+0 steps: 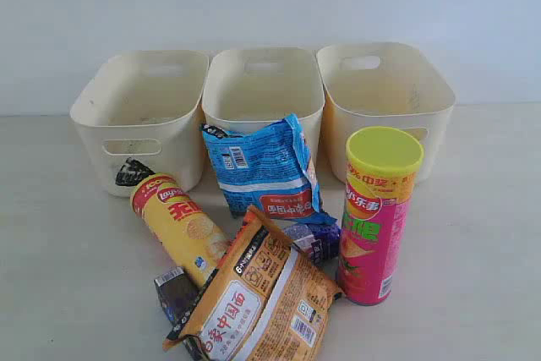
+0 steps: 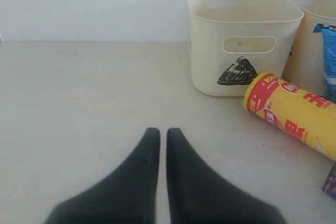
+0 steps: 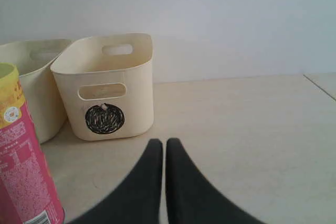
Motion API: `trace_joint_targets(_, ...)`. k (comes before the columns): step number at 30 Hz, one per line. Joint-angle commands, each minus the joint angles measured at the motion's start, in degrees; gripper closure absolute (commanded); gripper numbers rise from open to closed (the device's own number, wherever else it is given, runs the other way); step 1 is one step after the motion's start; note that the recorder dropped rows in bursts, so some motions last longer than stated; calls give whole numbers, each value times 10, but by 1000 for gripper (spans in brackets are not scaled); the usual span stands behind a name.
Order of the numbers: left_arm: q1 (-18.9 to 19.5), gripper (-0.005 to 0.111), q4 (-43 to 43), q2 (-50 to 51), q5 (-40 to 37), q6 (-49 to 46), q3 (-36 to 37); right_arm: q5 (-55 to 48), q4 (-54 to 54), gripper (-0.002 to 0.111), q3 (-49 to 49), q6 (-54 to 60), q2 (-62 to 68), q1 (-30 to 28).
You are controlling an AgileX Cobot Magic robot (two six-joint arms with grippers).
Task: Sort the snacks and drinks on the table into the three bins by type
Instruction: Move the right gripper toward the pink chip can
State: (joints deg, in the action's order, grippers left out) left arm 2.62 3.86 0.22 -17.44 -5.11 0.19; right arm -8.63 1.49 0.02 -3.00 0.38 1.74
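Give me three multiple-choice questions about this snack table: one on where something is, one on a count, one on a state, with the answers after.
1. Where is the pink canister?
A) inside a bin
B) on top of a bin
C) on the table, in front of the right bin

2. How many bins stand at the back?
A) two
B) three
C) four

3. How is the yellow canister placed?
A) lying on its side
B) upright
C) stacked on the pink one

Answers:
1 C, it stands upright on the tabletop just before that bin.
2 B, three cream tubs sit side by side in a row.
3 A, its long body lies flat on the table.
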Motion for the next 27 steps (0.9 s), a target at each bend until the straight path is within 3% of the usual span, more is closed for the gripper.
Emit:
trace_joint_targets(1, 2, 103, 2, -2, 9, 6, -2, 8, -1, 108, 0, 4, -4, 1)
trace_joint_targets(6, 2, 103, 2, -2, 9, 6, -2, 69, -1, 108, 0, 4, -4, 1)
trace_joint_targets(9, 2, 103, 2, -2, 9, 6, -2, 180, -1, 108, 0, -11, -4, 1)
trace_joint_targets(15, 2, 103, 2, -2, 9, 6, -2, 406, 8, 108, 0, -212, -4, 1)
trace_joint_targets(27, 2, 103, 2, -2, 9, 6, -2, 471, 7, 108, -191, -182, 202, 1)
